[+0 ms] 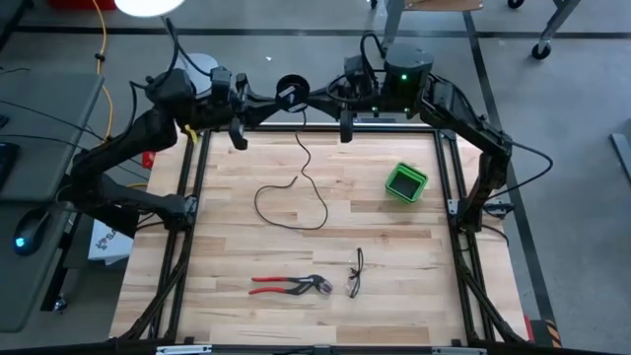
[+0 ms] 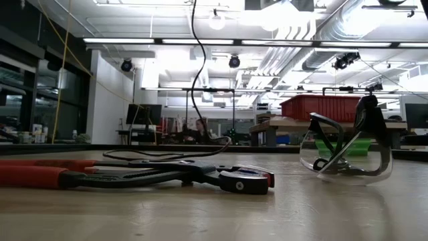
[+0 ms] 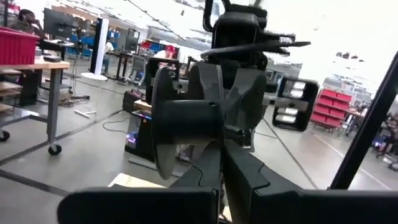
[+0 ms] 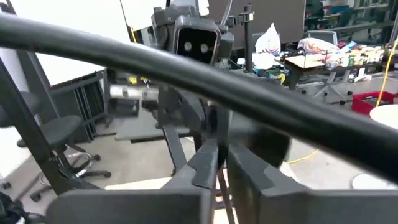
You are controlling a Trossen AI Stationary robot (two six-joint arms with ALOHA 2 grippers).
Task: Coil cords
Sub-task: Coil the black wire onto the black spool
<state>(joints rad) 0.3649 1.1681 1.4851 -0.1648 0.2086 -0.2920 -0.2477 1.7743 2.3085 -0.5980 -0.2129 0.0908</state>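
The black reel (image 1: 291, 90) is held in the air over the table's far edge, between both grippers. The thin black cord (image 1: 296, 192) hangs from it and its lower part lies in a loose loop on the wooden table; in the low view the cord (image 2: 194, 67) drops straight down. My left gripper (image 1: 268, 96) reaches in from the left and is shut on the reel (image 3: 186, 124). My right gripper (image 1: 317, 95) reaches in from the right and is opening at the reel's other side. My left gripper pinches the reel's rim (image 3: 219, 155) between its two fingers, coming level from the table's left. The reel is lifted clear with its axis about level. My right gripper's fingers (image 3: 245, 99) open at the reel's far end, coming level from the table's right. The cord (image 4: 219, 186) runs down just under its fingertips; whether it is also pinched, I cannot tell.
A green container (image 1: 406, 182) stands at the right. Red-handled pliers (image 1: 291, 286) and safety glasses (image 1: 355, 273) lie near the front edge; in the low view, the pliers (image 2: 167, 175) and the glasses (image 2: 348, 154) are close to the camera. Black frame rails edge the table.
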